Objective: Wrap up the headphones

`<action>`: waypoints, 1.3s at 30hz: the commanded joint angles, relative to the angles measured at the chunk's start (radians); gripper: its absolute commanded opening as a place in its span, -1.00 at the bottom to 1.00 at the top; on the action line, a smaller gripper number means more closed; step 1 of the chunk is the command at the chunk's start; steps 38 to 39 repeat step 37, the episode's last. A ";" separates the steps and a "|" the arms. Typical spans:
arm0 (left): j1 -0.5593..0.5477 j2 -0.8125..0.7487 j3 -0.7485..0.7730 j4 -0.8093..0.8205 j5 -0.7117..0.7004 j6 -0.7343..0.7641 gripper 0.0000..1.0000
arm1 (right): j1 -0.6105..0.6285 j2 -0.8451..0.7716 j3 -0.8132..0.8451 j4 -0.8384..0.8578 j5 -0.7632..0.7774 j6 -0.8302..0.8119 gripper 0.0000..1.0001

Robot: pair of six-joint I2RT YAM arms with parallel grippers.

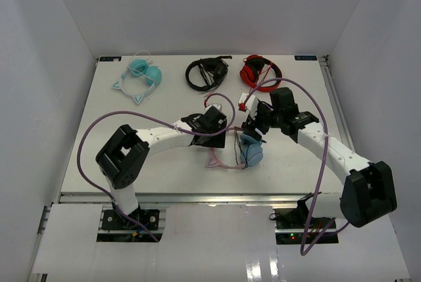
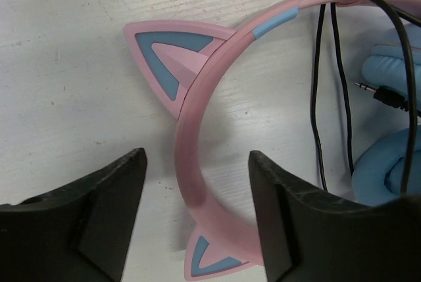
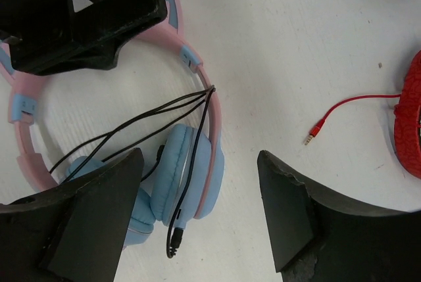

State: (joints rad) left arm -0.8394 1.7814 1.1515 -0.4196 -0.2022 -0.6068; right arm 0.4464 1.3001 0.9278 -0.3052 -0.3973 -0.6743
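The headphones (image 1: 248,152) lie flat on the white surface (image 1: 151,108), a little toward 5 o'clock from its middle, between the two arms. The left fingers (image 2: 196,164) stand apart, one on each side of the pink headband (image 2: 191,117), and they clamp nothing. The band only passes through the gap, I think so that it can be steadied or taken if it slides. The right fingers (image 3: 198,164) are also spread wide and empty, hanging above the ear cups (image 3: 187,177), which seems a good place from which to catch the loose end of the cable (image 3: 131,127). This thin black cable crosses over the headband at one spot and falls in slack loops over the cups, so the wrapping looks begun but not tidy. The small plug (image 3: 172,246) lies free between the two cups in the right wrist view. The headband is smooth, hard plastic bent in a narrow arc, with two flat triangular cat ears (image 2: 168,58) in pink and blue. The cups are round, thick and padded, with a soft matte skin. The cable is supple and, I judge, will spring out easily. At the far edge lie a teal pair (image 1: 140,75) at 11 o'clock, a black pair (image 1: 206,73) at 12 and a red pair (image 1: 258,70) at 1, well apart from the work.
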 commanded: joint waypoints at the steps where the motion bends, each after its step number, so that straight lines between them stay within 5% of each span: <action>1: 0.005 -0.109 0.011 -0.002 0.025 0.034 0.59 | -0.067 -0.051 0.082 -0.069 -0.149 0.042 0.54; 5: 0.010 -0.168 0.008 0.013 0.064 0.070 0.72 | -0.157 -0.082 0.091 -0.124 -0.182 0.056 0.57; 7: 0.008 -0.210 0.000 0.025 0.091 0.089 0.96 | -0.209 -0.108 0.066 -0.137 -0.195 0.058 0.60; 13: 0.010 -0.369 -0.076 0.066 0.146 0.168 0.96 | -0.350 -0.205 -0.012 -0.169 -0.243 0.070 0.86; 17: 0.010 -0.532 -0.164 0.086 0.146 0.250 0.96 | -0.419 -0.276 -0.042 -0.168 -0.228 0.135 0.80; 28: 0.013 -0.902 -0.489 0.177 0.074 0.378 0.96 | -0.434 -0.362 -0.098 -0.096 0.014 0.419 0.80; 39: 0.014 -0.957 -0.530 0.191 0.037 0.399 0.96 | -0.435 -0.445 -0.182 0.000 0.208 0.486 0.80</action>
